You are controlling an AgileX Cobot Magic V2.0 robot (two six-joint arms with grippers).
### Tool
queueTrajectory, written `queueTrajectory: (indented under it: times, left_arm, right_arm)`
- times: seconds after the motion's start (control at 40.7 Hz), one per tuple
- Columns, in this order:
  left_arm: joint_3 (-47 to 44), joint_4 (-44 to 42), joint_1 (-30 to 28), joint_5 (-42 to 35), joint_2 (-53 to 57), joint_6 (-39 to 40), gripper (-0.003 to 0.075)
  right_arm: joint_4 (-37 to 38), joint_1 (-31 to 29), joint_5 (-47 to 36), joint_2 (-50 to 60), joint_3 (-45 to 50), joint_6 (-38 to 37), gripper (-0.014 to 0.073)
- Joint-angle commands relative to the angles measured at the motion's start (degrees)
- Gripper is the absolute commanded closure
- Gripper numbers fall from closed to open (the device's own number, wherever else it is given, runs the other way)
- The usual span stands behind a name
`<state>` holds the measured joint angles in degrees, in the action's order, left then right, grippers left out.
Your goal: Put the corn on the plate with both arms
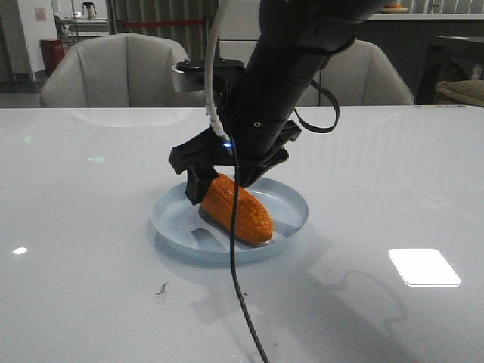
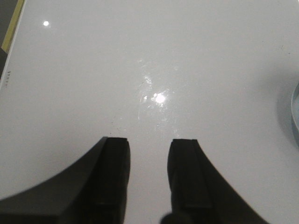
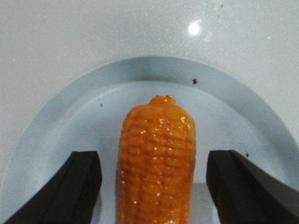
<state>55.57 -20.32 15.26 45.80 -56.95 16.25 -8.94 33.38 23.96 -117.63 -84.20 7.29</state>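
A glossy white table (image 1: 91, 227) fills the lower front view, throwing back ceiling lights; behind it, along the top of the frame, stand two pale armchairs (image 1: 121, 72) in a dim room. The right arm (image 1: 295, 68) comes down from the upper centre and hides the far rim of the pale-blue plate (image 1: 291, 200), and a black cable (image 1: 240, 295) crosses the near rim. The left arm is out of the front view. The orange corn cob (image 1: 238, 209) lies on the plate at frame centre, its tapered tip toward the lower right. The right gripper (image 3: 154, 186) is spread wide, with a gap between each finger and the cob between them. The left gripper (image 2: 148, 177) hangs over bare table, fingers apart, with the plate's edge cut off at the far right of its view.
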Motion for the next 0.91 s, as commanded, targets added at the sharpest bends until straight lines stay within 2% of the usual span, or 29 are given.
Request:
queueTrajectory:
  times: [0.0, 0.221, 0.54, 0.737, 0.884]
  left_arm:
    - [1.6, -0.6, 0.0, -3.4, 1.0, 0.5, 0.0435]
    - [1.6, -0.6, 0.0, -3.4, 1.0, 0.5, 0.0444]
    - [1.6, -0.6, 0.0, -3.4, 1.0, 0.5, 0.0444]
    - [1.6, -0.6, 0.0, -3.4, 1.0, 0.5, 0.0444]
    - [1.6, -0.6, 0.0, -3.4, 1.0, 0.5, 0.0444]
  right_arm:
    - [-0.1, -0.7, -0.4, 5.4, -3.4, 0.5, -0.0001]
    - [-3.1, -5.0, 8.2, 15.1, -6.2, -3.2, -0.0001]
    - [-4.3, -21.5, 18.4, 37.0, -3.2, -3.7, -0.0001]
    - [-4.1, -33.0, 20.4, 51.2, 9.5, -3.6, -0.0001]
    - [-4.1, -37.9, 20.4, 60.3, 20.1, -1.3, -0.0001]
